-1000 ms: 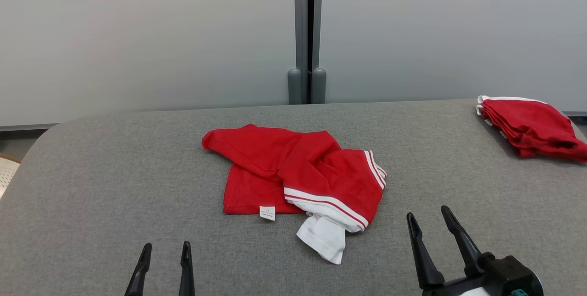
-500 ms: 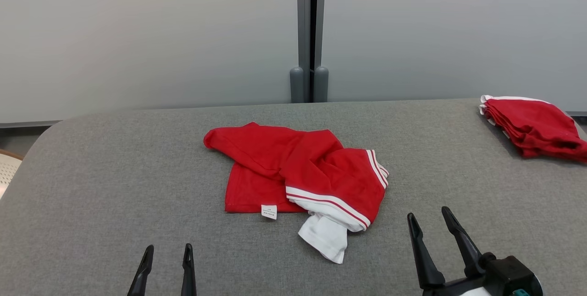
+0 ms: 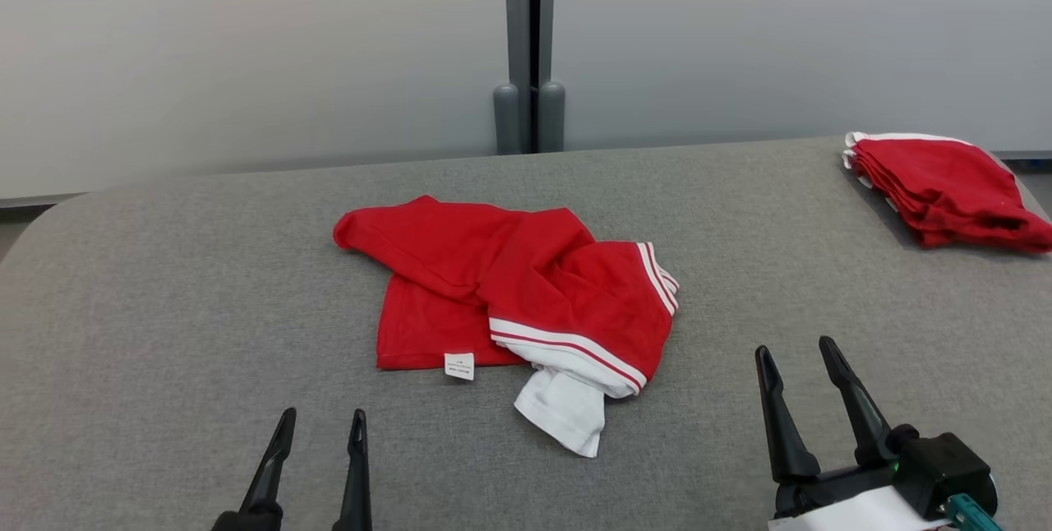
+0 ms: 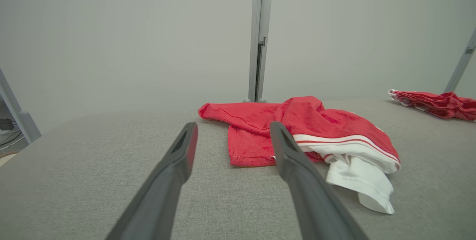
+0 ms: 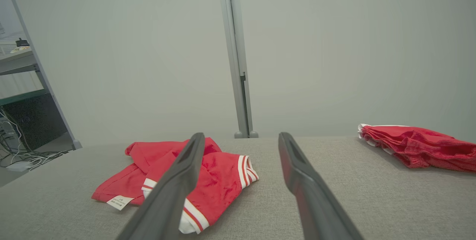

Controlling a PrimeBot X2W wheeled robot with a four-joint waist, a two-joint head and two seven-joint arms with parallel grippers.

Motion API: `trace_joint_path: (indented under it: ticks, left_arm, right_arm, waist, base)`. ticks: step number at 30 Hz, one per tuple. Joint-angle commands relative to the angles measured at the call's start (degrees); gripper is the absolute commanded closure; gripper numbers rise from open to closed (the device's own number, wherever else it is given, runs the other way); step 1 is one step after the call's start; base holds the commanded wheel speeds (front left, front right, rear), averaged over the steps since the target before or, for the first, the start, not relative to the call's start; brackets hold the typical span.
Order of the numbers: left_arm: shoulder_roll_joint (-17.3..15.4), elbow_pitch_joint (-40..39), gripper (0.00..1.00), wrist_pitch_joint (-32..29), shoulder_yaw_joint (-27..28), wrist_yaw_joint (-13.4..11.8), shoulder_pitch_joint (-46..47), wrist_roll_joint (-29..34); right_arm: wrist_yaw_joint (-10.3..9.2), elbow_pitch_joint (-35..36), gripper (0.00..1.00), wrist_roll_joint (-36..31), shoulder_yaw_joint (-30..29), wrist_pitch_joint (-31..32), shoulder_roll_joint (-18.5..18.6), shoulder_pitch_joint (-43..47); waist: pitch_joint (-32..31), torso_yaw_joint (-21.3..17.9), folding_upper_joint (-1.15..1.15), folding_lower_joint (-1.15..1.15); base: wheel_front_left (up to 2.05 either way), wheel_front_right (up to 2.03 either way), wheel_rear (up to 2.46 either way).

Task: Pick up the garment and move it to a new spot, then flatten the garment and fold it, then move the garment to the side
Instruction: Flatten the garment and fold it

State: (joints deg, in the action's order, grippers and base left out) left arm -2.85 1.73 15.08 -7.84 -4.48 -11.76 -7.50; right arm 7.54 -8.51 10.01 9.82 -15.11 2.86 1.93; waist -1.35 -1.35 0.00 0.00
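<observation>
One garment point(image 3: 526, 301), one folded stack point(image 3: 937, 186)

Open left claw point(image 4: 233, 125) facing a crumpled red garment with white stripes and a white panel point(image 4: 297, 121).
Its two dark fingers point(image 4: 174, 165) stand wide apart, gripping nothing; the garment lies on the grey fabric-covered counter point(image 4: 93, 158) just past their tips. A pile of folded red cloth point(image 4: 431, 100) rests far right, well apart.

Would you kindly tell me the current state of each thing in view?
Garment: crumpled, not yet flattened or folded, lying on the table.
Pile: folded, at the table's far right.
Left gripper: open, empty, apart from the garment.
Right gripper: open, empty, apart from the garment.
</observation>
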Motion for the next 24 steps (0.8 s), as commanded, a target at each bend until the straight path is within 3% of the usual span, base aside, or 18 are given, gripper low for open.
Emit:
trace_joint_path:
  ticks: [1,6,10,17,21,24]
  left_arm:
    - [-0.14,0.02,0.0,0.1,-0.73,0.95,1.91,0.7]
    - [-0.14,0.42,0.0,0.1,-4.48,3.43,6.0,2.34]
    - [-0.18,2.84,0.0,0.1,-10.95,7.53,12.54,3.5]
    - [-0.23,17.04,0.0,-0.28,-24.98,11.36,28.44,2.21]
    - [-0.28,24.77,0.0,-3.39,-30.96,10.9,36.98,0.92]
    - [-0.25,29.36,0.0,-7.02,-33.08,7.32,40.88,-0.53]
  right_arm:
    - [-0.12,0.28,0.0,-0.2,-0.46,-0.06,0.08,-1.06]
    - [-0.12,0.61,0.0,-0.02,-1.71,-0.06,0.08,-2.17]
    - [-0.12,1.45,0.0,-0.09,-3.25,-0.06,0.07,-4.05]
    - [-0.12,2.71,0.0,-0.4,-4.72,-0.05,0.07,-8.38]
    - [-0.12,3.26,0.0,-0.3,-5.04,-0.05,0.08,-10.29]
    - [-0.12,3.24,0.0,-0.11,-5.31,-0.05,0.07,-11.0]
  waist:
    - [1.97,-2.07,0.0,0.0]
    - [5.01,-4.83,0.0,0.0]
    - [9.57,-7.01,0.0,0.0]
    - [18.97,-9.83,0.0,0.0]
    - [22.46,-11.0,0.0,0.0]
    - [23.53,-11.65,0.0,0.0]
  base:
    - [0.0,0.0,0.0]
    - [0.0,0.0,0.0]
    - [0.0,0.0,0.0]
    - [0.0,0.0,0.0]
    - [0.0,0.0,0.0]
    - [0.0,0.0,0.0]
